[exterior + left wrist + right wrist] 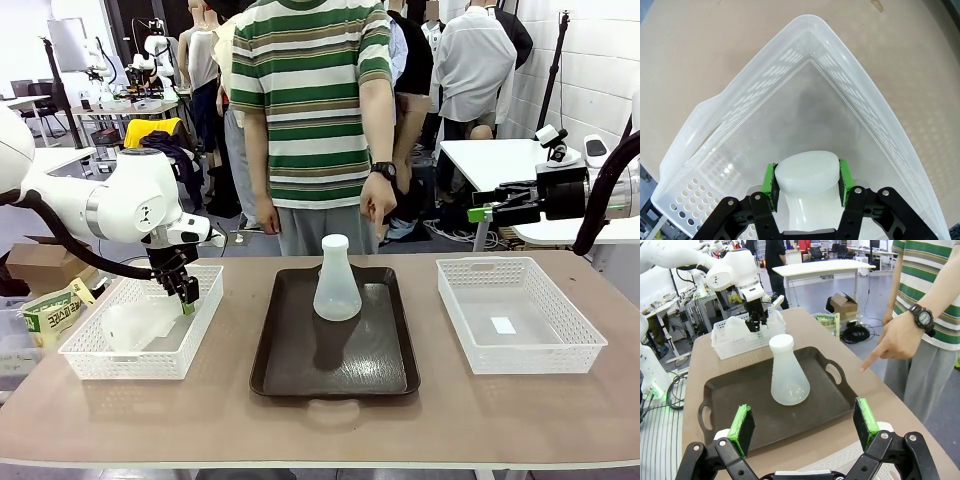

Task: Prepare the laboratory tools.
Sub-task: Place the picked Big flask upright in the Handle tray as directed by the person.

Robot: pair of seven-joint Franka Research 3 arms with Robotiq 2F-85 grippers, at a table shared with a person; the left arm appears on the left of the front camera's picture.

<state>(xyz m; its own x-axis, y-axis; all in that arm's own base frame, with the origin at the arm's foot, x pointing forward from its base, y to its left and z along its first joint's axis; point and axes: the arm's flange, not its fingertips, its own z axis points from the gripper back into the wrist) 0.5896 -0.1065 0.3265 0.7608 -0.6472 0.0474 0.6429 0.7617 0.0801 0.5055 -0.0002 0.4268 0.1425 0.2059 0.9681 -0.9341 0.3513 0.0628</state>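
Two flasks: one upright on tray (290, 375) at frame centre (336, 280); other (805, 175) clenched by neck in left end effector (807, 182), left basket (740, 120), for lifting. Right end effector (805, 427) released.

A green-and-white packet (52, 315) just left of the left-hand white basket (140, 355) carries printed Korean lettering (too small to read with confidence); no other legible text appears.
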